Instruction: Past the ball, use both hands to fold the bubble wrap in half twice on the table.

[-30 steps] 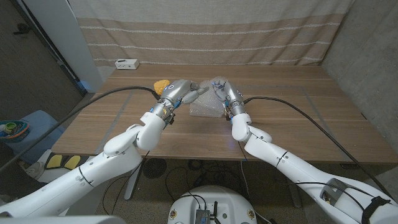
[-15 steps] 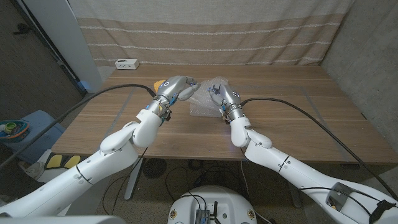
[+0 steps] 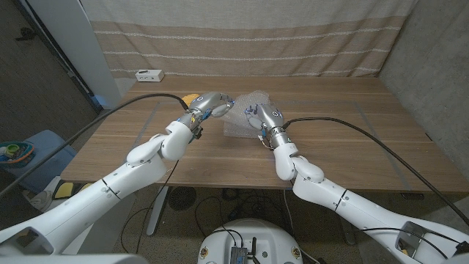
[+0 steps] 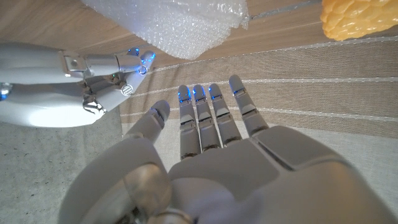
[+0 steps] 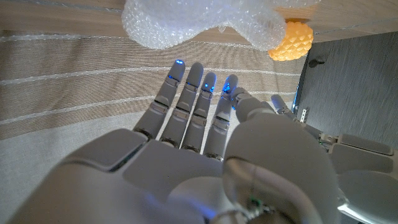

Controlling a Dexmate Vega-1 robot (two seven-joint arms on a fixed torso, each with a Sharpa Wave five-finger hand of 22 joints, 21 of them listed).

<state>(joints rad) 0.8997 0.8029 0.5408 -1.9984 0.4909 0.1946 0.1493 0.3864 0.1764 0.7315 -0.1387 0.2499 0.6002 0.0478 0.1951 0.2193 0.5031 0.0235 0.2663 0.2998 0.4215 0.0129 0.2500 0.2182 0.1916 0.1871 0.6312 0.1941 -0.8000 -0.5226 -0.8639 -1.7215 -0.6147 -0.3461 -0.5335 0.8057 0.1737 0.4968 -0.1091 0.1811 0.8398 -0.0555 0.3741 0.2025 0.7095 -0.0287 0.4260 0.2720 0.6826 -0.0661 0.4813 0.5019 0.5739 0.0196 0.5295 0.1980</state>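
The clear bubble wrap (image 3: 239, 127) lies crumpled on the wooden table (image 3: 352, 139) past the middle, with a raised lump at its far side. A yellow ball (image 3: 190, 97) sits just to its left, partly hidden behind my left hand (image 3: 211, 103). That hand hovers at the wrap's left edge with fingers straight and apart, holding nothing. My right hand (image 3: 265, 115) is over the wrap's right edge, fingers also stretched out and empty. The left wrist view shows the wrap (image 4: 180, 25), the ball (image 4: 360, 18) and my right hand (image 4: 81, 71). The right wrist view shows the wrap (image 5: 199, 22) and the ball (image 5: 291, 38).
A small white box (image 3: 149, 74) stands at the table's far left corner, against the striped curtain. A blue seat with a toy (image 3: 26, 150) is on the floor left of the table.
My right hand has drawn back a little toward me. My left hand has drifted left toward the ball, and the two hands stand a little farther apart over the wrap.
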